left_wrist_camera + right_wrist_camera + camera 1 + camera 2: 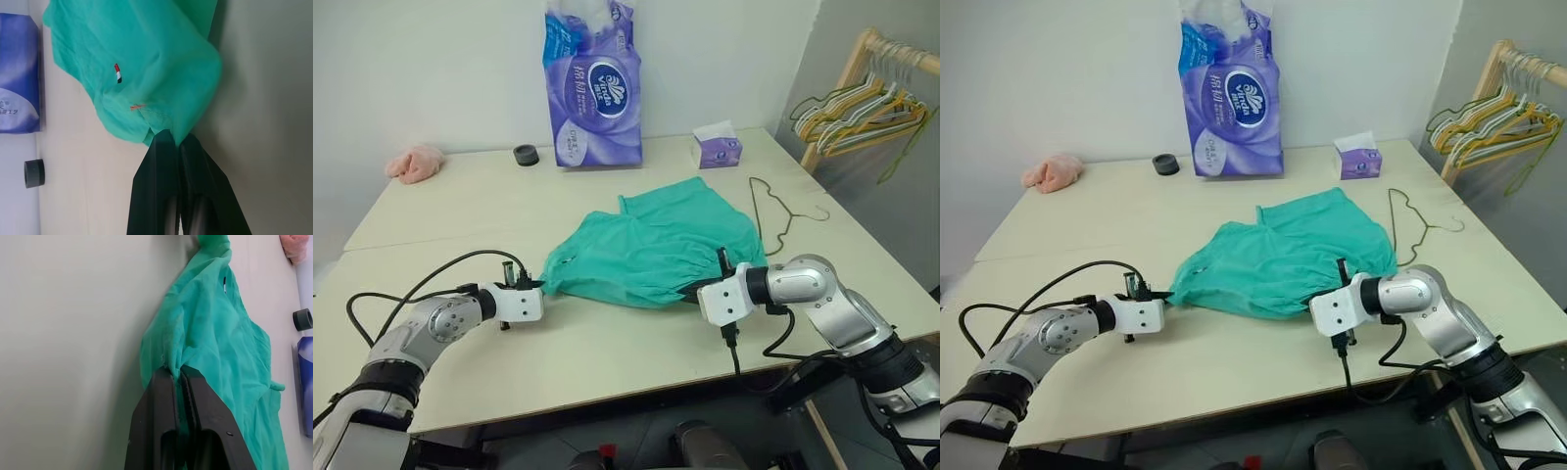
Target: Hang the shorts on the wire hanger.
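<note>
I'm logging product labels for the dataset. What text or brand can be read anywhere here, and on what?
"Vinda": oval logo on the purple tissue pack.
Large white characters on that pack: too blurred to read.
Small purple tissue box: print too small to read.
Shorts: a small tag, no readable text.

L tool [173, 138] pinching shorts [146, 63] edge over table [264, 98].

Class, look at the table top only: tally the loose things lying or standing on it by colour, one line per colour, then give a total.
Teal-green fabric shorts: 1
Purple items, tall tissue-roll pack and small tissue box: 2
Pink cloth lump: 1
Dark olive-green wire hanger: 1
Dark grey tape ring: 1
Total: 6
</note>
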{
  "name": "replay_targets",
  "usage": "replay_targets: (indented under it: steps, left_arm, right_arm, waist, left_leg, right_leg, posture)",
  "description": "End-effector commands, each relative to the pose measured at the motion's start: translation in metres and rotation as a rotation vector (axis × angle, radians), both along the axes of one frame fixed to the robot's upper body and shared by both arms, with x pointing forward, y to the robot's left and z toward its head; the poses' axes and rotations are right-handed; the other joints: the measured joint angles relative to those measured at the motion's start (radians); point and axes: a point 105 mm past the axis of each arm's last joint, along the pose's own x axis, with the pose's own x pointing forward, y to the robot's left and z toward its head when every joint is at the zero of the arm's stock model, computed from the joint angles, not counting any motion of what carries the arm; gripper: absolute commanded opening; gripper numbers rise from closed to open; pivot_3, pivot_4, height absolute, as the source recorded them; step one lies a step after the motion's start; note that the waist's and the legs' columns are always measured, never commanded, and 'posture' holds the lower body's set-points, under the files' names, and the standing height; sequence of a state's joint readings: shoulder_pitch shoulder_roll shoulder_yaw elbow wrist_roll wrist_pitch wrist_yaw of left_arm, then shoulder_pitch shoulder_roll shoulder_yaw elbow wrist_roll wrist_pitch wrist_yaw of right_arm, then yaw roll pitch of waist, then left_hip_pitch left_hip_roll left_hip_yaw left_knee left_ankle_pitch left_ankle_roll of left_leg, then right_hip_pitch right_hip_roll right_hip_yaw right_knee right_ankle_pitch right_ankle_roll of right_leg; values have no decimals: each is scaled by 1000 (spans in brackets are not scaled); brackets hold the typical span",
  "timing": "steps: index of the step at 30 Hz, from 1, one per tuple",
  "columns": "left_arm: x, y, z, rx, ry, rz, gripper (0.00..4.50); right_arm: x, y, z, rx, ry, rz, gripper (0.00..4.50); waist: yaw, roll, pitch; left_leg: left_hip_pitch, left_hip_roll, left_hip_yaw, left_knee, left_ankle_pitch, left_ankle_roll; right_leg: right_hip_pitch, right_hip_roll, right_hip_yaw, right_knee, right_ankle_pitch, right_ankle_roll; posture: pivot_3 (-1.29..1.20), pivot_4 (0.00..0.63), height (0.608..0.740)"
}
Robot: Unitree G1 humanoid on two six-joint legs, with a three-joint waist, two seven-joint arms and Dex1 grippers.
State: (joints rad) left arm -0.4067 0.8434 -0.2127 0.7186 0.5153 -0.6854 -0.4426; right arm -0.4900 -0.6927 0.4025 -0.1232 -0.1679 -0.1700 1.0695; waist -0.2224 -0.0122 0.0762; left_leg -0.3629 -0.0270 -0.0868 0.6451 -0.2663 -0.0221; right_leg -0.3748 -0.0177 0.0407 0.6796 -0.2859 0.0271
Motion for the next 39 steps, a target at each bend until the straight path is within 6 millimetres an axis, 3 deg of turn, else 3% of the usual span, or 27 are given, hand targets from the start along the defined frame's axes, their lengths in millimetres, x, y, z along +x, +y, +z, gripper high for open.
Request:
replay_targets:
  steps: [1,5,8,12,14,17,19,21,23,26,31,39]
  left_arm:
    - [4,8,13,49,-55,-11,39]
    - [-3,15,14,96,-25,-40,39]
    - [-23,20,9,131,105,-75,39]
    - [-72,24,-1,145,395,-100,39]
    - [-106,24,-6,143,565,-107,39]
    - [-136,14,-9,71,725,-78,39]
    - [-158,-3,-13,28,842,-93,39]
    - [-177,-29,-13,-39,958,-141,39]
    - [-190,-42,-11,-60,1039,-171,39]
    - [-195,-51,-9,-83,1097,-192,39]
    - [-201,-63,0,-128,1188,-237,39]
    - [-204,-67,2,-147,1239,-253,39]
  right_arm:
    - [-3,-4,10,15,-31,20,0]
    - [0,-9,7,-7,-47,16,0]
    - [16,-12,0,-39,-120,30,0]
    - [42,-7,1,-58,-262,79,0]
    - [45,2,9,-19,-292,131,0]
    - [28,17,13,46,-268,263,0]
    - [-6,15,2,66,-144,390,0]
    - [-29,-8,-15,5,-9,407,0]
    - [-38,-28,-23,-49,68,368,0]
    - [-39,-53,-30,-134,128,293,0]
    - [-42,-78,-36,-253,191,226,0]
    - [-38,-75,-35,-253,180,210,0]
  waist:
    - [0,0,0]
    - [-3,0,1]
    - [-5,1,2]
    - [-23,4,3]
    - [-31,6,5]
    - [-31,9,7]
    - [-28,10,8]
    - [-11,12,9]
    - [2,15,10]
    - [-7,17,16]
    - [-30,6,23]
    - [-50,6,23]
  left_leg:
    - [0,0,0,0,0,0]
    - [0,0,0,0,0,0]
    - [0,0,1,0,0,0]
    - [0,1,3,-1,0,0]
    - [1,1,4,-2,0,0]
    - [1,2,4,-3,0,0]
    - [1,2,4,-3,-1,1]
    - [3,2,3,-2,-2,3]
    - [2,-1,4,0,-5,7]
    - [4,-3,10,1,-5,7]
    - [9,3,9,1,-5,7]
    - [6,4,8,0,-5,7]
  right_leg:
    - [0,0,0,0,0,0]
    - [0,0,0,0,0,0]
    - [0,0,0,0,0,0]
    - [-2,0,2,1,1,-2]
    - [-2,0,3,1,2,-4]
    - [-3,0,3,1,1,-5]
    - [-1,0,3,1,1,-5]
    - [2,0,3,0,-1,-3]
    - [4,-1,4,-1,-2,-1]
    - [3,-2,7,-2,-4,2]
    - [6,2,7,1,-5,-1]
    - [3,4,7,1,-7,-3]
  posture:
    - [-287,52,740]
    - [-280,56,740]
    - [-265,56,740]
    - [-243,55,740]
    - [-228,56,740]
    - [-237,58,740]
    - [-244,59,740]
    - [-262,61,740]
    - [-275,63,740]
    - [-305,66,740]
    - [-331,65,740]
    - [-340,56,740]
